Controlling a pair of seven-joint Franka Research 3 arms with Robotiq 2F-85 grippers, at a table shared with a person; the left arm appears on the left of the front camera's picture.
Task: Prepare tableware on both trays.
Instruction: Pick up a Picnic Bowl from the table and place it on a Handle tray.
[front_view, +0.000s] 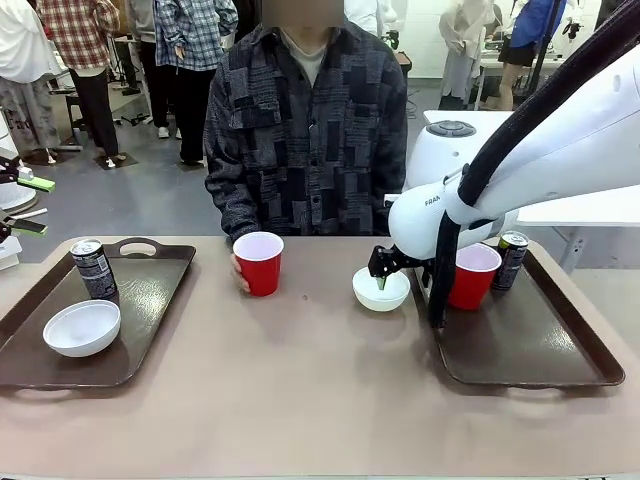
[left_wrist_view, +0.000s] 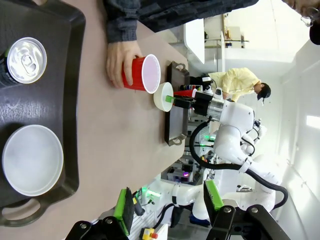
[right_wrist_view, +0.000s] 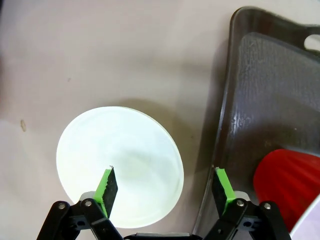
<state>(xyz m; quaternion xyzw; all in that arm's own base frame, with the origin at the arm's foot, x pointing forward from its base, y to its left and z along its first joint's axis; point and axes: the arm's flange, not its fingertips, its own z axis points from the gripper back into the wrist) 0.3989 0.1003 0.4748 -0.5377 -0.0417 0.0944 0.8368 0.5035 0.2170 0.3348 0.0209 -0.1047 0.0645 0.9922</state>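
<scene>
A white bowl (front_view: 392, 296) (right_wrist_view: 115, 160) stands on the table just left of the right tray (front_view: 530, 350) (right_wrist_view: 265, 100). My right gripper (front_view: 381, 280) (right_wrist_view: 164, 171) is low over it, open, one finger inside the bowl and one outside its rim. That tray carries a red cup (front_view: 475, 275) (right_wrist_view: 285, 180) and a can (front_view: 512, 258). The left tray (front_view: 150, 290) (left_wrist_view: 70, 100) holds a second bowl (front_view: 82, 327) (left_wrist_view: 31, 159) and can (front_view: 94, 269) (left_wrist_view: 22, 60). A person's hand (front_view: 240, 275) (left_wrist_view: 117, 62) grips another red cup (front_view: 259, 262) (left_wrist_view: 142, 74) mid-table. My left gripper (left_wrist_view: 167, 202) hangs open above the left tray.
The person stands at the far edge of the brown table (front_view: 300, 400), behind the held cup. My right arm (front_view: 560, 150) crosses over the right tray from the right. Bare tabletop lies between the two trays toward the near edge.
</scene>
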